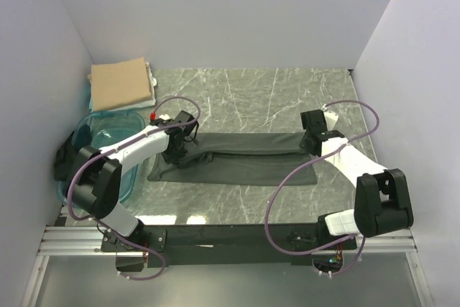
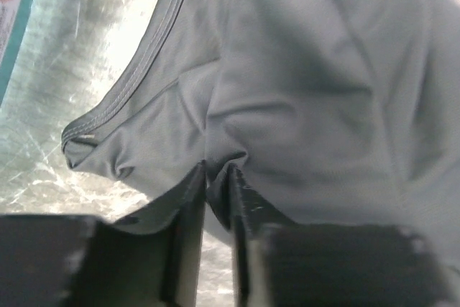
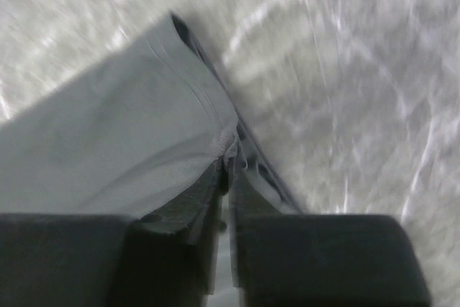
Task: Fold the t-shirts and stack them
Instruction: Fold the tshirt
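Left gripper (image 2: 217,174): clamped on grey shirt (image 2: 323,91) fold by hem. Right gripper (image 3: 228,167): nipping shirt's edge. Shirt spread across table (image 1: 251,98). Tan shirt (image 1: 121,84) folded, far-left corner.

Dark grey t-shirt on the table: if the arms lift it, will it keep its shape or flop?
Probably floppy: the dark grey t-shirt bunches into soft wrinkles where the left gripper pinches it. Likely light, as its thin edge crumples in the right gripper. Pushed, it would probably slide and rumple on the table, not roll.
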Available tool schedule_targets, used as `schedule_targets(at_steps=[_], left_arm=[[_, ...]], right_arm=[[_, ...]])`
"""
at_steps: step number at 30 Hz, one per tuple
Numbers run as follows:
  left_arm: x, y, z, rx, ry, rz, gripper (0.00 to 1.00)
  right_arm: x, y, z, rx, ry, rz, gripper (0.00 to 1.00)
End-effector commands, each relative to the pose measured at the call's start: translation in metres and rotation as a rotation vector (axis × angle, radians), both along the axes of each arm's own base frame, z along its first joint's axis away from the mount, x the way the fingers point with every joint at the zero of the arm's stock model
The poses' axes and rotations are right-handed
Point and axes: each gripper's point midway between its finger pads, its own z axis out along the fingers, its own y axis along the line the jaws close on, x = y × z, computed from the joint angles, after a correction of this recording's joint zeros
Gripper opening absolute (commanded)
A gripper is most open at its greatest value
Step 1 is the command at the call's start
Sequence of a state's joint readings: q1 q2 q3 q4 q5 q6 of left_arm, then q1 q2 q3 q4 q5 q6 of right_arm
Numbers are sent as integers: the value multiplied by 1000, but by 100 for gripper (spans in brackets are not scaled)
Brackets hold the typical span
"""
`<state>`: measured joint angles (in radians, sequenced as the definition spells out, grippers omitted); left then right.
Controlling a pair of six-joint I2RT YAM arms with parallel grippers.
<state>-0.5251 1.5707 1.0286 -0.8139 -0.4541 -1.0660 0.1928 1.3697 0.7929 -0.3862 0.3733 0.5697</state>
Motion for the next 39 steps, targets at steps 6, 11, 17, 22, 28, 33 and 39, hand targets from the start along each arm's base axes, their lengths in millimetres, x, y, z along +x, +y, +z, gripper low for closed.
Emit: schedule_targets(at_steps=[6,11,17,22,28,33,39], left_arm=[[-10,-3,23,-36,-37,-49,61],[2,-13,52,-88,-129,-72,99],[31,-45,71,-168,-178,-166,100],[42,-63,57,-208,-152,-204,99],[41,-65,25,-194,-91,-209,99],[35,-62,-8,-184,-32,-196,99],[41,-52,-40,-204,27,-131,99]], right_arm=[[-19,-2,38,21,-100,-41,55],[-5,26,83,142,-248,91,73],[11,34,113,159,-314,132,76],[1,17,119,99,-314,74,76],[2,44,119,182,-342,225,78],[21,78,79,266,-196,371,79],[46,93,31,336,-74,316,79]])
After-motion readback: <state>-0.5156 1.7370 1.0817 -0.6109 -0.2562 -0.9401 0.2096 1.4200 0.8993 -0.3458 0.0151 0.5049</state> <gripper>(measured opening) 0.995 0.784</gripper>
